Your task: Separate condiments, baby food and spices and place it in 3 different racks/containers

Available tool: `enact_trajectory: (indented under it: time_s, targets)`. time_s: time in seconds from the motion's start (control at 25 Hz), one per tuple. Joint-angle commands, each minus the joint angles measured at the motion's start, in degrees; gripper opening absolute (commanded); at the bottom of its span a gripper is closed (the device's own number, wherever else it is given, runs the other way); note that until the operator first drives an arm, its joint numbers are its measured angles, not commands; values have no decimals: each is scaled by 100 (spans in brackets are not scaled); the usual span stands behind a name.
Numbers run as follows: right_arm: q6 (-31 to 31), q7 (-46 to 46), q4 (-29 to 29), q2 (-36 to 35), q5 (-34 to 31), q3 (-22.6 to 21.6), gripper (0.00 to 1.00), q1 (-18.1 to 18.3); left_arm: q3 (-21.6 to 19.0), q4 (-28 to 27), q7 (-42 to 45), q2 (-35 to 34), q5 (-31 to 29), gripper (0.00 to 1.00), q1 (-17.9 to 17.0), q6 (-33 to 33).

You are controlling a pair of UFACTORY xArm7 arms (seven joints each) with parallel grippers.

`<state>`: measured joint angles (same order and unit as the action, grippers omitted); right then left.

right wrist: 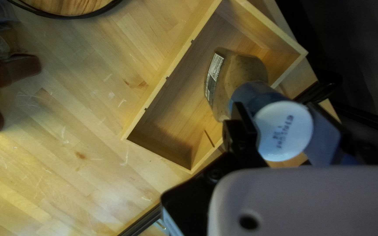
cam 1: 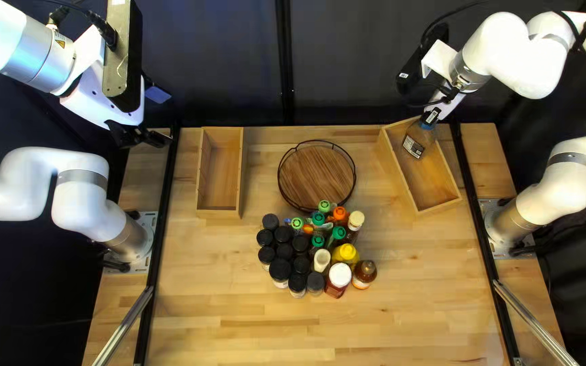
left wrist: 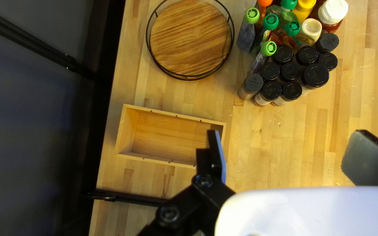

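My right gripper (cam 1: 431,116) is over the right wooden box (cam 1: 430,177), at its far end, holding a blue-capped bottle (cam 1: 418,140). Seen from the right wrist, my right gripper (right wrist: 281,131) has both fingers against the cap of the bottle (right wrist: 237,74), whose body hangs over the box (right wrist: 167,79). My left gripper (cam 1: 150,137) is raised beyond the table's left side; its own view shows the left gripper (left wrist: 287,159) with fingers wide apart and nothing between. Black-capped jars (cam 1: 283,251) crowd beside bottles with green, orange and yellow caps (cam 1: 347,255) at mid-table.
Left of the round wooden tray with a black wire rim (cam 1: 317,175) stands another wooden box (cam 1: 220,173), with nothing in it. Black rails (cam 1: 159,257) run along both table sides. A dark curtain hangs behind the far edge.
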<state>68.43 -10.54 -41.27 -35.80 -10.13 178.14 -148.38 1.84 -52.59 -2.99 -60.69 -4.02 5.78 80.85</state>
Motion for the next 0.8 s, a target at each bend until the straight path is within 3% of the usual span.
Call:
enact_trajectory:
  time_s: [0.04,0.8]
  targets:
    - [-321,-317,-46,281,-33,-12,0,131,0,0,0,0,0,100,0,0]
    - [-341,-248,-92,356,104,5,0,35,0,0,0,0,0,100,0,0]
